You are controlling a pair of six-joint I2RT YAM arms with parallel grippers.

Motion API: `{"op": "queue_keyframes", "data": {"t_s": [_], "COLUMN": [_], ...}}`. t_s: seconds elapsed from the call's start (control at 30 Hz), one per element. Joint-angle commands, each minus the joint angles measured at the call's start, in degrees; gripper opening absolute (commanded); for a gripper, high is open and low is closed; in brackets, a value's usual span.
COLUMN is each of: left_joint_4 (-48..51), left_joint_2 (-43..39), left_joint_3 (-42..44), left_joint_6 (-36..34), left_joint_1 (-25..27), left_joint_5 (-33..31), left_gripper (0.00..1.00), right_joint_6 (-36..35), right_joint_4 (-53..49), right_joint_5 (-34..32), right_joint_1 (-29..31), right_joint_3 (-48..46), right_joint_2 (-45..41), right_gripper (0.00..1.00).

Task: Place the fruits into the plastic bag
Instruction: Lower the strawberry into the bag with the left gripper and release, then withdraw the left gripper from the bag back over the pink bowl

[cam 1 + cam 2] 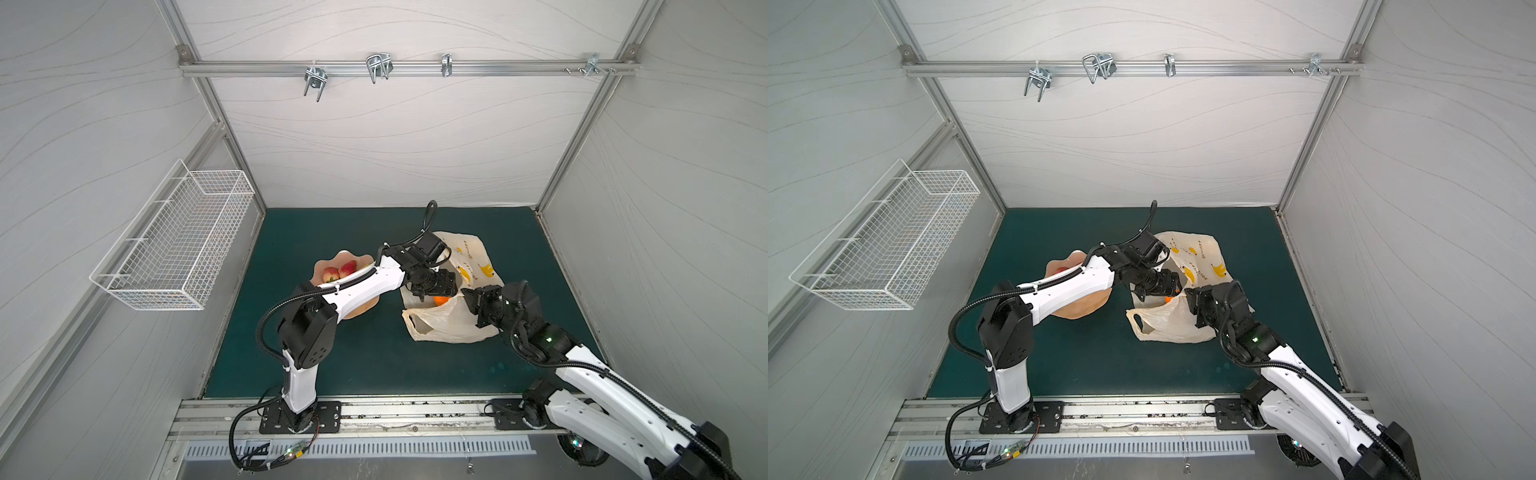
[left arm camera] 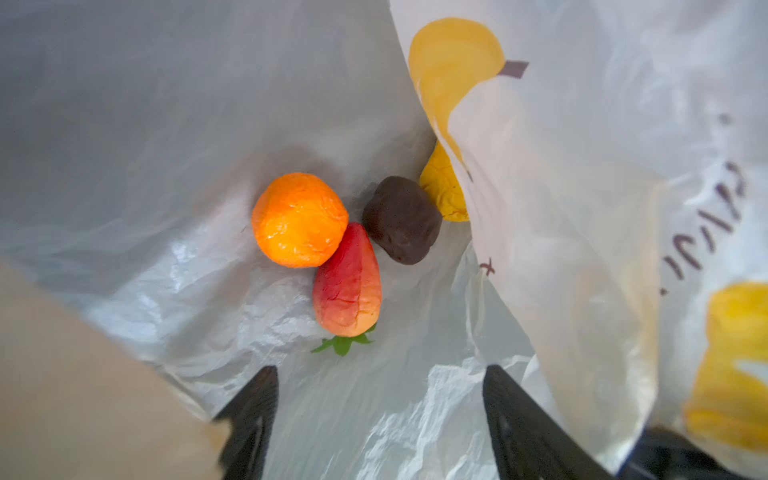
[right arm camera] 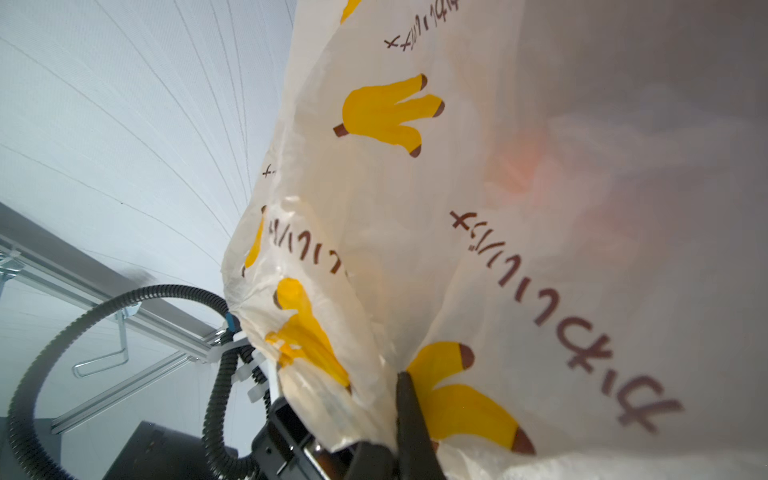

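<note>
The thin cream plastic bag (image 1: pixel 440 328) looks floppy and slippery, best held by its edge, where the right gripper (image 3: pixel 403 399) clamps it, while the left gripper (image 2: pixel 380 374) gapes over the seemingly light glossy toy fruits (image 2: pixel 349 282) inside.

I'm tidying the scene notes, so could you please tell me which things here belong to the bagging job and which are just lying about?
Job: plastic bag; orange, strawberry, dark purple piece and yellow fruit inside it; two red fruits on the dish.
Lying about: wire basket; metal hooks on the rail.
</note>
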State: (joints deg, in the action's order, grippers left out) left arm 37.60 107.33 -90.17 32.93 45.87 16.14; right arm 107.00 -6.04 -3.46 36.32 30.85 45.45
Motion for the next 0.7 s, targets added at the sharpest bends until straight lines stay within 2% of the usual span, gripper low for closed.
{"op": "queue_keyframes", "data": {"t_s": [0.0, 0.33, 0.67], "left_joint_4": [4.64, 10.96, 12.10], "left_joint_2": [-2.84, -9.61, -16.86], "left_joint_3": [-0.20, 1.06, 6.33], "left_joint_6": [-2.17, -3.43, -1.43], "left_joint_1": [-0.24, -0.22, -0.91], "left_joint_5": [-5.35, -13.86, -17.80], "left_gripper": [0.79, 0.78, 0.79], "right_joint_6": [2.15, 1.01, 1.67], "right_joint_4": [-3.88, -3.65, -4.67], "right_joint_5": [2.31, 4.14, 4.47], "right_joint_1": [-0.82, -1.63, -1.68], "right_joint_3": [2.43, 2.63, 2.25], "right_joint_2": [0.46, 2.37, 1.24], "right_gripper": [0.00, 0.00, 0.00]}}
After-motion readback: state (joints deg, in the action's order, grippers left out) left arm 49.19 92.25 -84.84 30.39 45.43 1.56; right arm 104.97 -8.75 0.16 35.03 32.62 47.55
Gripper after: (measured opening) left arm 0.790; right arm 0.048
